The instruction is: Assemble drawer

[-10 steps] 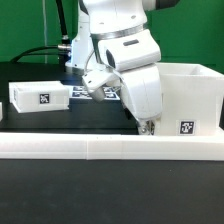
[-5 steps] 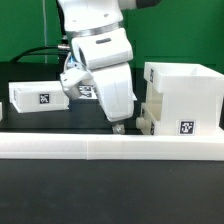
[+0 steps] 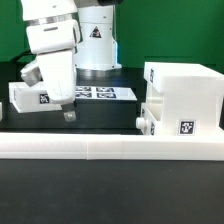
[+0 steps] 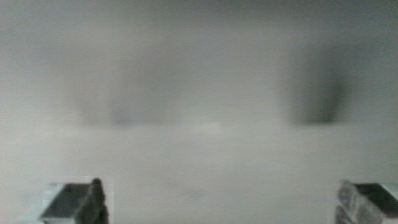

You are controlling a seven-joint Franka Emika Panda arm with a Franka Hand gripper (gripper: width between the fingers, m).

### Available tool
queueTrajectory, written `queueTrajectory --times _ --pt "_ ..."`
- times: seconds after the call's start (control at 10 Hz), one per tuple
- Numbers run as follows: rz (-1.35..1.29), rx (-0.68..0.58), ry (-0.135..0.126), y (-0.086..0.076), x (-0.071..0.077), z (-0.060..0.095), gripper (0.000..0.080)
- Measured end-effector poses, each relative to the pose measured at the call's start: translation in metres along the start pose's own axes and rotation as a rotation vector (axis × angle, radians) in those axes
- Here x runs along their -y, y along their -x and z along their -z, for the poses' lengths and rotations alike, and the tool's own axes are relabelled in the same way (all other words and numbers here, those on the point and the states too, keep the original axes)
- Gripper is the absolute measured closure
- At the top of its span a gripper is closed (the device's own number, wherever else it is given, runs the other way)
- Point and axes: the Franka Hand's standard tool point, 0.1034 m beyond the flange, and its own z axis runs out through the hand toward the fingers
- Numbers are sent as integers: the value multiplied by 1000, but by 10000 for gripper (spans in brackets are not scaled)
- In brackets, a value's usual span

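The tall white casing point(image 3: 186, 96) stands at the exterior view's right, with a tag on its front. One small tray point(image 3: 150, 116) sits in its lower part, knob point(image 3: 141, 123) pointing to the exterior view's left. The second tray point(image 3: 24, 99) lies at the exterior view's left with a tag on its side. My gripper point(image 3: 68, 114) hangs just in front of that tray's right end, partly covering it. In the wrist view the two fingertips point(image 4: 75, 202) stand wide apart, open and empty, over a blurred white surface.
The long low white bar point(image 3: 110, 149) runs across the front of the table. The marker board point(image 3: 102, 93) lies flat behind the gripper, in front of the robot base point(image 3: 95, 45). A green wall is behind.
The arm has swung from the casing toward the exterior view's left, ending by the second tray. The tray in the casing, hidden before by the arm, now shows.
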Motion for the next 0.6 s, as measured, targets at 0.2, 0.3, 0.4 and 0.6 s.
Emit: queueTrajectory --times 0.2,0.3,0.4,0.6 --pt "-35 25 -18 4 35 14 151" --pt "-48 34 -21 8 45 20 151" --pt "-53 40 -22 10 49 25 151" --pt "-62 39 -27 11 51 24 151"
